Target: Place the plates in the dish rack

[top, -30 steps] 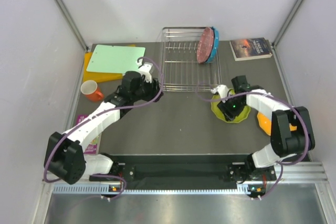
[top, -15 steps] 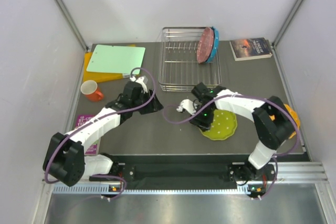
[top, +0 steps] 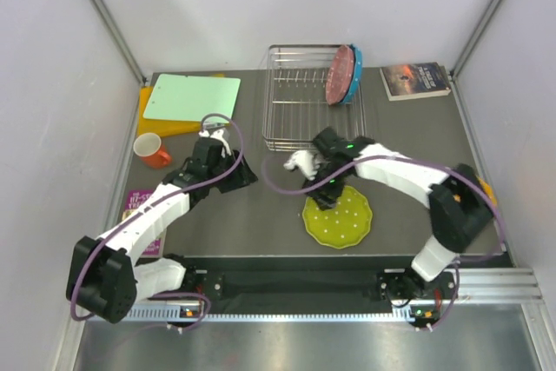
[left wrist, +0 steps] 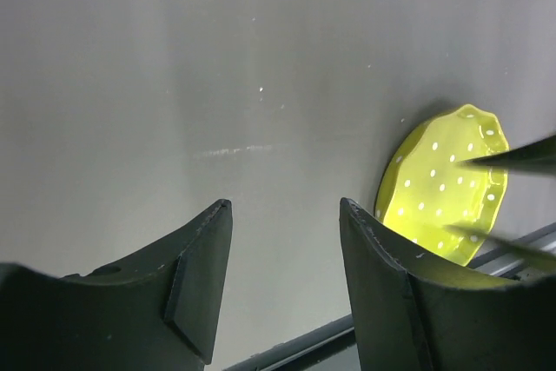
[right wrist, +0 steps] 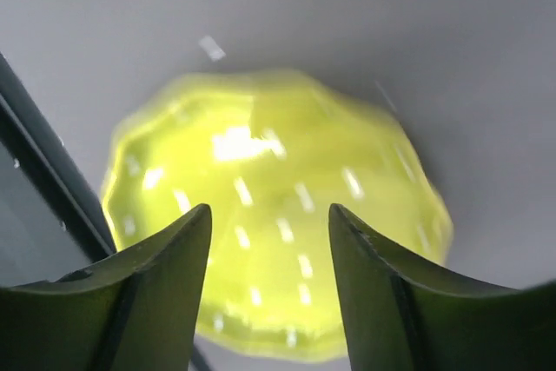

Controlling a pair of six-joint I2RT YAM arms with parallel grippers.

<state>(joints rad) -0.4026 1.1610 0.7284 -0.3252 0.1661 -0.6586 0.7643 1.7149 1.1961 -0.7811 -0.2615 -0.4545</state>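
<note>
The left end effector (left wrist: 285, 210) hangs released over bare grey table (top: 261, 215), its two dark fingers well spread with nothing between them and touching nothing. The right end effector (right wrist: 269, 215) is likewise unclenched, its fingers parted just above the far edge of the yellow-green scalloped plate with white dots (top: 339, 219). That plate lies flat on the table in front of the silver wire dish rack (top: 295, 115). Whether the fingertips touch the plate's rim cannot be told. The pink plate (top: 341, 74) and the blue plate (top: 355, 76) stand upright together at the rack's far right end.
</note>
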